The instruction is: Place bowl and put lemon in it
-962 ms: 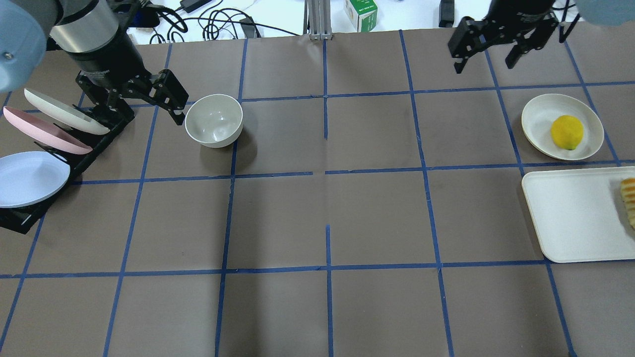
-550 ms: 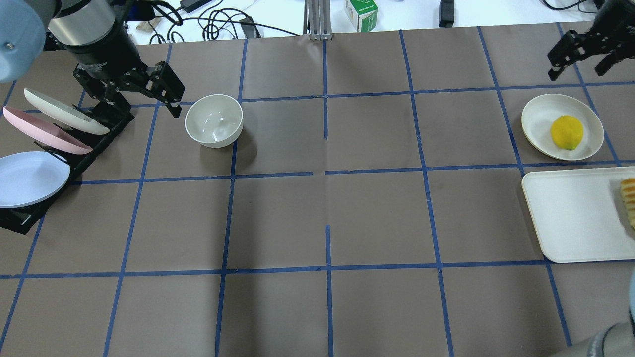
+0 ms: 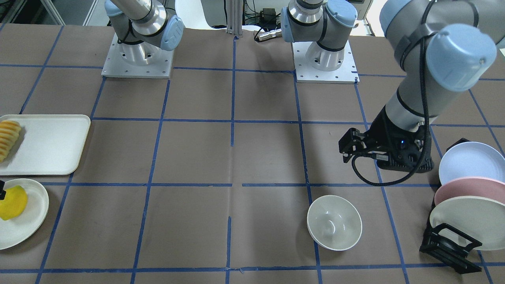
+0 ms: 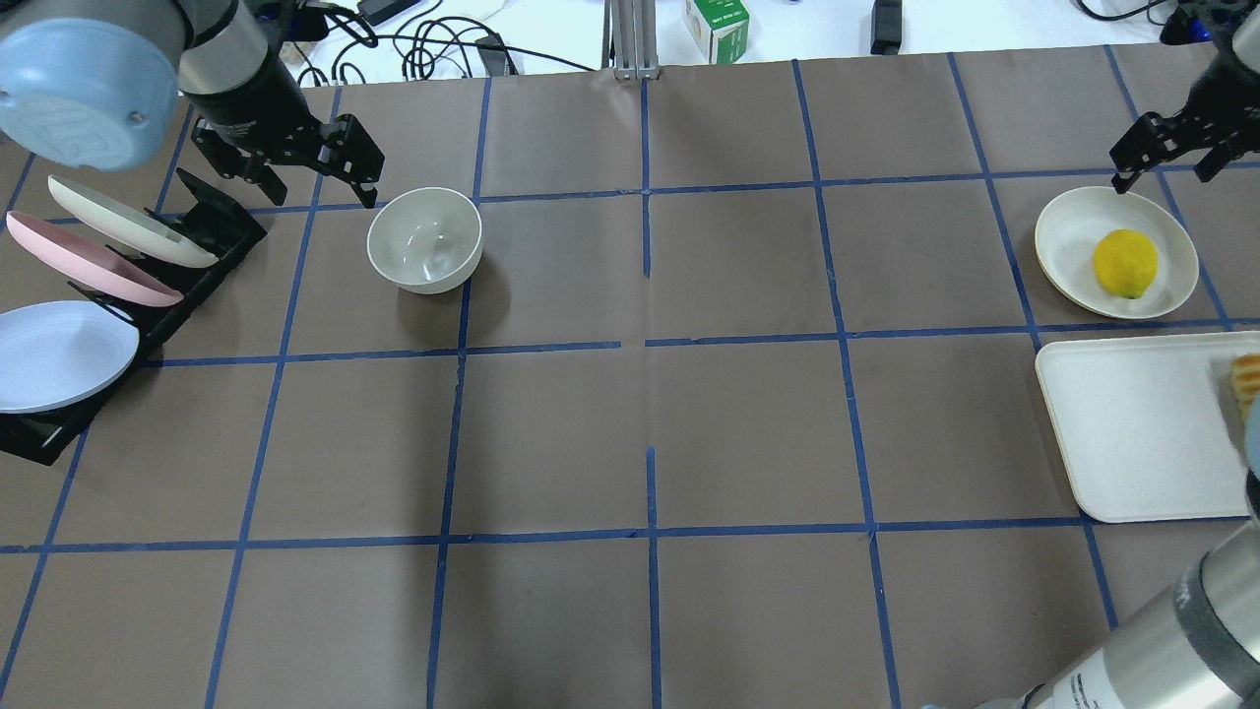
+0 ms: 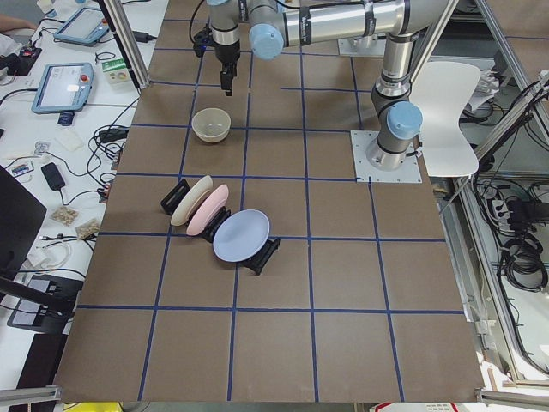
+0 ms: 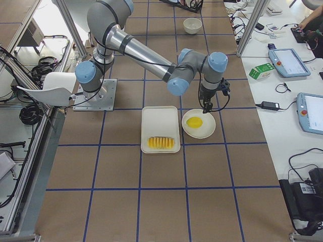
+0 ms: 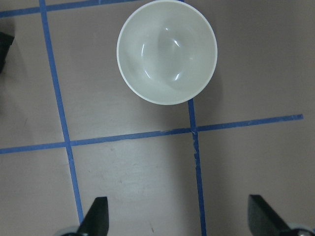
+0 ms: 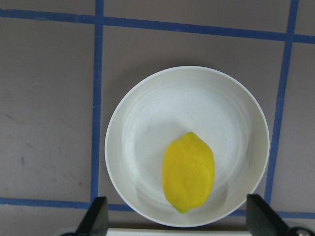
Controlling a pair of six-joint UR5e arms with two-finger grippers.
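The off-white bowl (image 4: 424,240) stands upright and empty on the table at the left; it also shows in the left wrist view (image 7: 167,51) and the front view (image 3: 334,222). My left gripper (image 4: 317,189) is open and empty, high above the table just in front of the bowl, not touching it. The yellow lemon (image 4: 1125,263) lies in a shallow cream plate (image 4: 1068,212) at the right. My right gripper (image 4: 1164,175) is open and empty above the plate. In the right wrist view the lemon (image 8: 188,171) sits between the fingertips (image 8: 97,216), below them.
A black rack (image 4: 212,222) at the far left holds an off-white, a pink and a pale blue plate (image 4: 59,354). A cream tray (image 4: 1132,433) with ridged sliced food (image 4: 1246,379) lies in front of the lemon's plate. Cables and a green box (image 4: 717,28) lie beyond the table's far edge.
My left gripper has come down a little and moved toward the bowl, still open. My right gripper has swung right and come down over the lemon's plate. Bowl and lemon have not moved.
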